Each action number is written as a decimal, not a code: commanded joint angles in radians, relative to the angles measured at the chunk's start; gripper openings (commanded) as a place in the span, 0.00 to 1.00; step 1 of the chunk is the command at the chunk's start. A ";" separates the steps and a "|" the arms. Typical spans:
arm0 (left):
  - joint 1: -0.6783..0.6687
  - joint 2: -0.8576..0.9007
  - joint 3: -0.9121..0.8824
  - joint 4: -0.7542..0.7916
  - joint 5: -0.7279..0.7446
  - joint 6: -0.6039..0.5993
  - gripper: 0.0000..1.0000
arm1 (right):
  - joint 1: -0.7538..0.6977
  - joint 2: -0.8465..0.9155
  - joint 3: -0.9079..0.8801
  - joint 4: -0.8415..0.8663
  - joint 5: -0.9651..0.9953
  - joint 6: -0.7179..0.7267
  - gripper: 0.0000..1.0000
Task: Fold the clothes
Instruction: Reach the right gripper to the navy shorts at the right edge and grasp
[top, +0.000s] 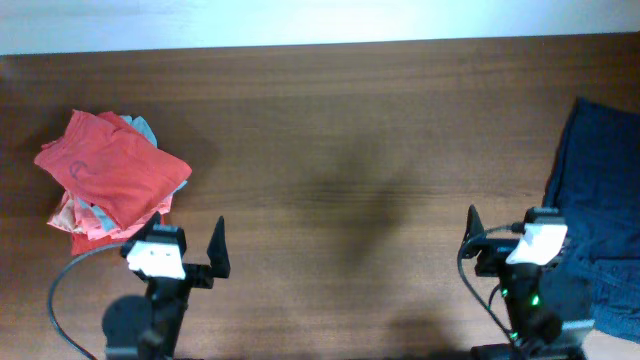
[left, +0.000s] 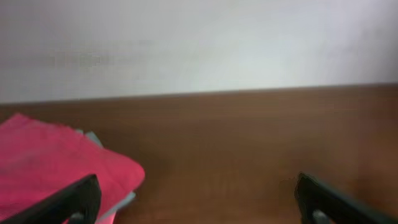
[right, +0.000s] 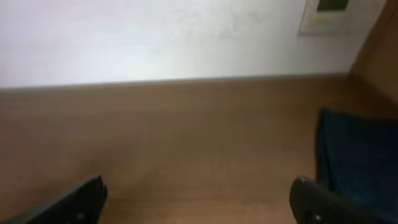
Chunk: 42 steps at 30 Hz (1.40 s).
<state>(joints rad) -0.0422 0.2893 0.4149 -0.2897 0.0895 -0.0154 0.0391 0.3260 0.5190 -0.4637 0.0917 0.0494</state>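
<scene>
The clothes, a dark navy-blue garment (top: 598, 200), lie wrinkled at the table's right edge, partly cut off by the frame. It also shows at the right of the right wrist view (right: 357, 149). My right gripper (right: 199, 202) is open and empty, raised near the front edge, just left of the garment. My left gripper (left: 199, 199) is open and empty near the front left, just in front of the red pile. Neither gripper touches cloth.
A pile of red-coral and light-blue garments (top: 110, 175) sits at the left, also in the left wrist view (left: 56, 162). The brown wooden table (top: 350, 150) ends at a white wall at the back.
</scene>
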 joint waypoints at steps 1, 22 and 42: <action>-0.001 0.142 0.131 -0.068 -0.007 0.032 0.99 | 0.005 0.165 0.166 -0.084 0.022 0.009 0.99; -0.001 0.478 0.494 -0.430 0.000 0.031 0.99 | -0.316 0.901 0.516 -0.390 0.234 0.221 0.99; -0.001 0.478 0.494 -0.445 0.001 0.031 0.99 | -0.602 1.419 0.512 -0.393 0.121 0.260 0.85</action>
<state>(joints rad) -0.0422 0.7689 0.8883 -0.7277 0.0895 0.0006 -0.5560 1.7245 1.0183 -0.8532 0.2165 0.2863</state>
